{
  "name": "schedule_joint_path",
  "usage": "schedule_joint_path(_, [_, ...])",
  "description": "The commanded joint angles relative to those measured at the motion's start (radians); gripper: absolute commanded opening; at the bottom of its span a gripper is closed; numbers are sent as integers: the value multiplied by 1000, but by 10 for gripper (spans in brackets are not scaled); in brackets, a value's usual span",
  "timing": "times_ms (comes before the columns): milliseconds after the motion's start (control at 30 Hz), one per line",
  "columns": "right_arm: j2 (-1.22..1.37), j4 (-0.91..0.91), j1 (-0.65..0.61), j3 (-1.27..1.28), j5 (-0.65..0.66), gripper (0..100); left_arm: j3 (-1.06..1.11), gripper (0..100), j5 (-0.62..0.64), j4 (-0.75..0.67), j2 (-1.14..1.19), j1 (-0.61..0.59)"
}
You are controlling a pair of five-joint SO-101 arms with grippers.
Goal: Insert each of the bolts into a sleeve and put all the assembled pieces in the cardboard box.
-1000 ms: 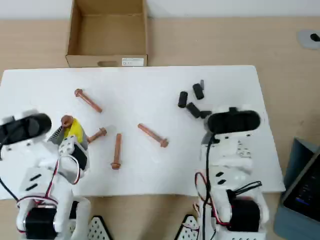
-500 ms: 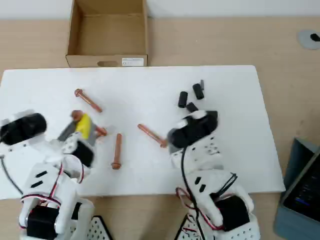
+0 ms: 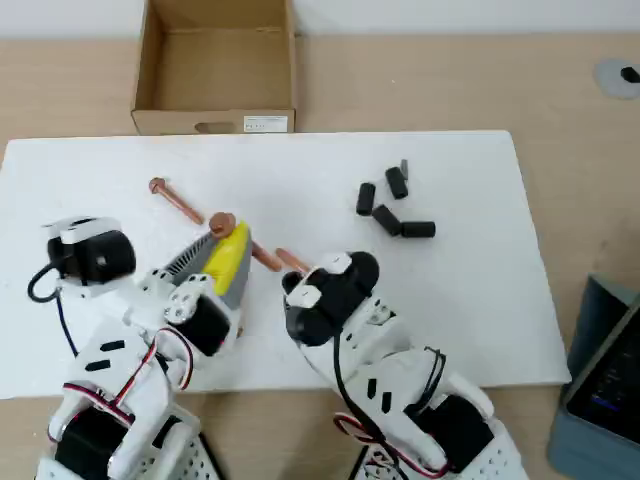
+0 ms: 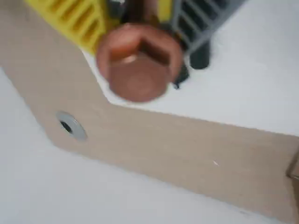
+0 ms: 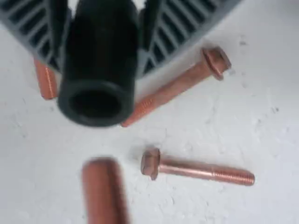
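Observation:
My left gripper (image 3: 218, 243), with one yellow finger, is shut on a copper bolt (image 3: 222, 223) held above the white mat; its hex head (image 4: 140, 60) fills the left wrist view between the fingers. Just right of it, my right gripper (image 5: 100, 28) is shut on a black sleeve (image 5: 99, 74), open end facing the camera. A blurred copper shaft (image 5: 105, 196) shows close to the sleeve. Loose bolts (image 5: 196, 170) (image 5: 184, 84) lie on the mat beneath. Another bolt (image 3: 175, 200) lies at the mat's left. The cardboard box (image 3: 150, 60) stands open at the back left.
Several loose black sleeves (image 3: 387, 220) lie right of centre on the white mat (image 3: 480, 300). A dark grey device (image 3: 605, 380) stands off the mat at the right edge. The right arm's body (image 3: 330, 290) covers the mat's middle front.
The left gripper carried its bolt up and right toward the mat's centre. The right arm swung left, away from the sleeve pile, to meet it.

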Motion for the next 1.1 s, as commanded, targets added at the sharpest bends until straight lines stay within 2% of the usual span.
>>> schedule_joint_path(0, [-119,-28,-15,-1,25,9,-15,1,0,-23,-8,32])
schedule_joint_path(433, [-119,-29,-16,-1,49,9,21,1,-112,-21,-5,60])
schedule_joint_path(600, [-119,-29,-16,-1,91,9,31,1,-112,-21,-5,61])
schedule_joint_path(1067, [-119,-29,-16,7,89,9,6,1,-114,9,-5,75])
